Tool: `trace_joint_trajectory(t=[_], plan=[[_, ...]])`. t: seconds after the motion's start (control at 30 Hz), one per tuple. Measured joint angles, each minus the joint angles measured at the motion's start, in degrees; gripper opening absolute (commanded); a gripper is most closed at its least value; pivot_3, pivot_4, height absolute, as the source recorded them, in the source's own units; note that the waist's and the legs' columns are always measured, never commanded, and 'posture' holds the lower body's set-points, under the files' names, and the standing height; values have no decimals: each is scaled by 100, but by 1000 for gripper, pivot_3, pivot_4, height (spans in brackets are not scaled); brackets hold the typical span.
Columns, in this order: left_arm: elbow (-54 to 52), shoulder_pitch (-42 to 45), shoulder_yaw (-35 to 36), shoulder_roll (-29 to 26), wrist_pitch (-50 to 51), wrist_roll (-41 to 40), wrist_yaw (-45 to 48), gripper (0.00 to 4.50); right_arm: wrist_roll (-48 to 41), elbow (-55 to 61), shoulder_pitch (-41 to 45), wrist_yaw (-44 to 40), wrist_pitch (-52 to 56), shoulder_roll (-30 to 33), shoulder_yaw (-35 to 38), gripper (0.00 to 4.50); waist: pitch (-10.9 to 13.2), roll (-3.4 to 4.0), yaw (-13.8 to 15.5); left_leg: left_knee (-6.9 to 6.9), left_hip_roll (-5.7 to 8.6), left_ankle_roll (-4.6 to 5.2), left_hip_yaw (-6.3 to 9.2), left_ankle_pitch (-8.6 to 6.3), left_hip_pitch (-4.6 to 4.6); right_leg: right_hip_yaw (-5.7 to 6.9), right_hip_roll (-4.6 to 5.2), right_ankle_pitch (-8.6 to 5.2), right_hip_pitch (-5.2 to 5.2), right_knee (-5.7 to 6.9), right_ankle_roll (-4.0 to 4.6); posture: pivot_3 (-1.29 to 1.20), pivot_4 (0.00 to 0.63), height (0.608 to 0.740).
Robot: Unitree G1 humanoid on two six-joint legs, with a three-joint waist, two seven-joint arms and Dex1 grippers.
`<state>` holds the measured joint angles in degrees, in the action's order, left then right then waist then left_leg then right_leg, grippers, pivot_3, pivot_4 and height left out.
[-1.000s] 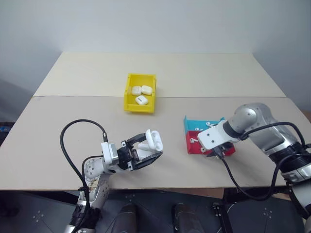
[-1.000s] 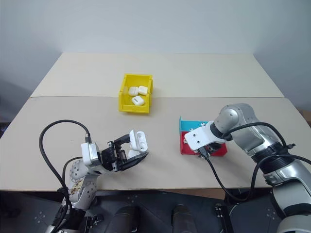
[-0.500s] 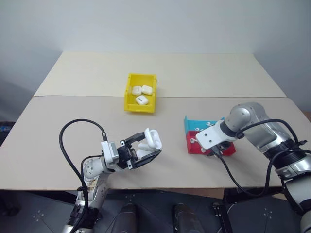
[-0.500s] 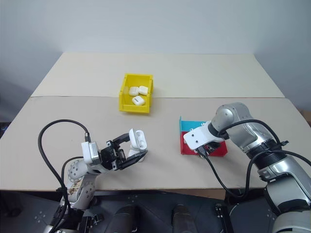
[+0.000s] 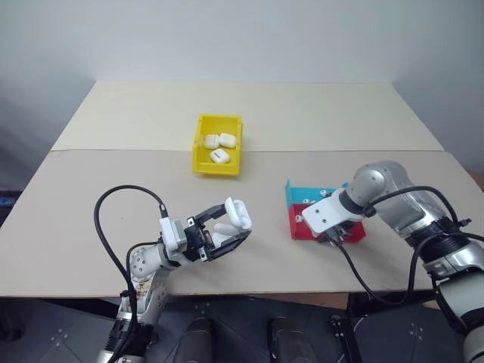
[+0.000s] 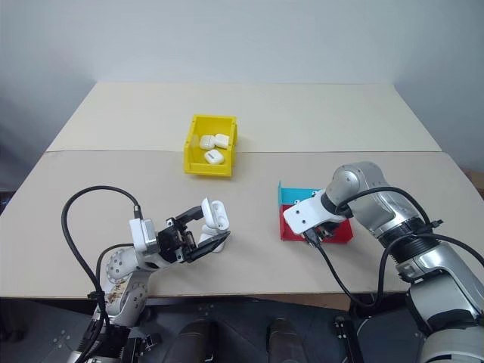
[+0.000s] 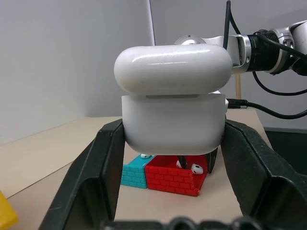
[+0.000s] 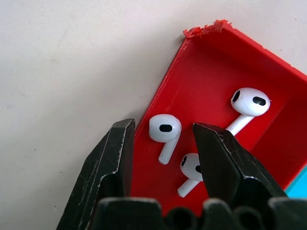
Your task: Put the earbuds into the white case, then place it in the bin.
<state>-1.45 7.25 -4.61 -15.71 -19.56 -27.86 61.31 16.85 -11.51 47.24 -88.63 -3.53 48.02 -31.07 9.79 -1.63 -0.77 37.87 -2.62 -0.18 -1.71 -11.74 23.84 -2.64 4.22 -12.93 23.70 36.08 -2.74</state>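
My left gripper (image 5: pixel 229 229) is shut on the white case (image 5: pixel 225 229) just above the table's front left, the case's lid (image 5: pixel 238 213) flipped up. In the left wrist view the case (image 7: pixel 172 124) sits squeezed between both fingers. My right gripper (image 8: pixel 164 127) points down into the red tray (image 5: pixel 301 229), open, its fingertips on either side of one earbud (image 8: pixel 164 129) without touching it. Two more earbuds (image 8: pixel 249 103) lie beside it in the tray. The yellow bin (image 5: pixel 218 167) stands farther back at mid-table.
Three closed white cases (image 5: pixel 220 147) lie inside the bin. A teal tray (image 5: pixel 310 194) with small white earbuds adjoins the red tray on its far side. Black cables loop from both wrists near the table's front edge.
The right arm's elbow has drawn slightly inward while its gripper stays over the red tray. The left gripper and the case have stayed put.
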Motion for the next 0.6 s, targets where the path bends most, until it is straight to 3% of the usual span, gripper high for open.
trace_joint_trajectory(t=[0.17,0.27,0.57,0.6], plan=[[-1,0,-4,-5,65,41,-34,2750,2,-12,0,0,-15,0,0,2290,0,0,-2,0,0,0,0,0,0,0,0,0,0,0,0,0,150,740],[-1,0,-8,-5,71,73,-48,2750,-1,-12,0,-4,-15,0,0,1763,0,0,-1,0,0,0,0,0,0,0,0,0,0,0,0,0,150,740],[-30,-1,-13,-5,95,78,-60,2750,-1,-9,-1,3,-15,-1,0,1763,0,0,-1,0,0,0,0,0,0,0,0,0,0,0,0,0,150,740],[-30,-1,-13,-5,95,78,-61,2750,-1,-9,-1,2,-15,-1,0,1580,0,0,-1,0,0,0,0,0,0,0,0,0,0,0,0,0,150,740]])
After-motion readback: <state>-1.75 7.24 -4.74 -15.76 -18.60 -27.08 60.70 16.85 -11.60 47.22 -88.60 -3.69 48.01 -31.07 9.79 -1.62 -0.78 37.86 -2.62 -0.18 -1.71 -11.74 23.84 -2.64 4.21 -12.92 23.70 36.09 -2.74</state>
